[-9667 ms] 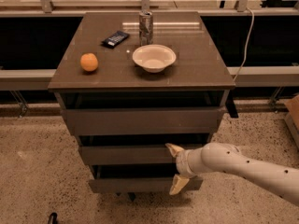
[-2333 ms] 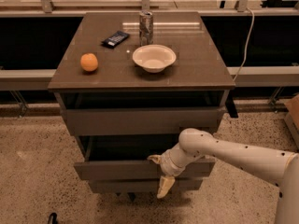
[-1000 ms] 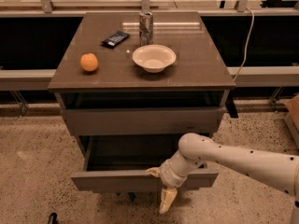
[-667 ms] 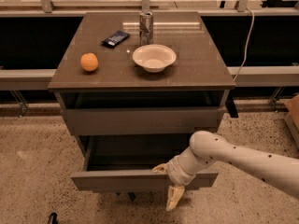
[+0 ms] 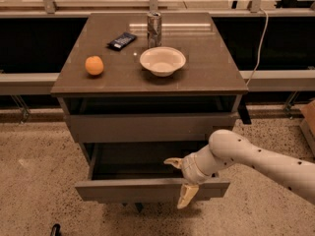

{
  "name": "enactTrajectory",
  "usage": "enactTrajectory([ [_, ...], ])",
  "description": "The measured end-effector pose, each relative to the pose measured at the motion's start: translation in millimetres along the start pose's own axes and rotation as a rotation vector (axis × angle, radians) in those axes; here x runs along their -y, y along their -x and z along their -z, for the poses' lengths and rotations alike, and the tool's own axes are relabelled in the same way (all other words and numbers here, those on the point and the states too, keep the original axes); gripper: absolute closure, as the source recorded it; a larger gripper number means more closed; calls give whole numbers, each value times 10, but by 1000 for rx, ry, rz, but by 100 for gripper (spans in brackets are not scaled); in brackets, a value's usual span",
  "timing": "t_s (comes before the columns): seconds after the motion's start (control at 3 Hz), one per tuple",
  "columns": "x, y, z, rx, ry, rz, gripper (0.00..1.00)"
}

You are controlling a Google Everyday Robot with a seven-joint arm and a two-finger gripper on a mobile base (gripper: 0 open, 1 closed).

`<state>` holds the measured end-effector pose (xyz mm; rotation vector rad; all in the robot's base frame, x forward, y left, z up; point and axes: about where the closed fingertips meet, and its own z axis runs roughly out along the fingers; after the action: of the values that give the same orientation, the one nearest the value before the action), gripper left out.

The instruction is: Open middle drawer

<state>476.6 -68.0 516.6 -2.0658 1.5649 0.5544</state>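
Note:
The middle drawer [image 5: 128,190] of the grey-brown cabinet stands pulled out toward me, and its dark inside looks empty. My gripper [image 5: 179,180] is at the drawer's front panel, right of centre, on a white arm coming in from the right. One pale finger [image 5: 172,162] reaches over the panel's top edge into the drawer, and the other finger [image 5: 186,196] hangs down in front of the panel. The fingers stand well apart, so the gripper is open and straddles the front. The lowest drawer is hidden beneath the open one.
The top drawer [image 5: 147,127] is shut. On the cabinet top [image 5: 206,77] sit an orange [image 5: 94,65], a white bowl [image 5: 162,60], a metal can [image 5: 154,29] and a black packet [image 5: 122,41]. A cardboard box [image 5: 309,119] stands at the right edge on speckled floor.
The middle drawer, shut in the oldest frame, has slid out toward me. Over the last second it stays out while my gripper shifts slightly right along its front.

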Motion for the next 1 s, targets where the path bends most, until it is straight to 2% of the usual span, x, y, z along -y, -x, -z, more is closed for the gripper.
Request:
enactTrajectory([
  [0.33,87,-47,-152,-31,6,-25,15],
  [0.67,149,-125,-297,-51,-4,-74,21],
  [1.0,183,-190,-298,-62,-20,-111,44],
])
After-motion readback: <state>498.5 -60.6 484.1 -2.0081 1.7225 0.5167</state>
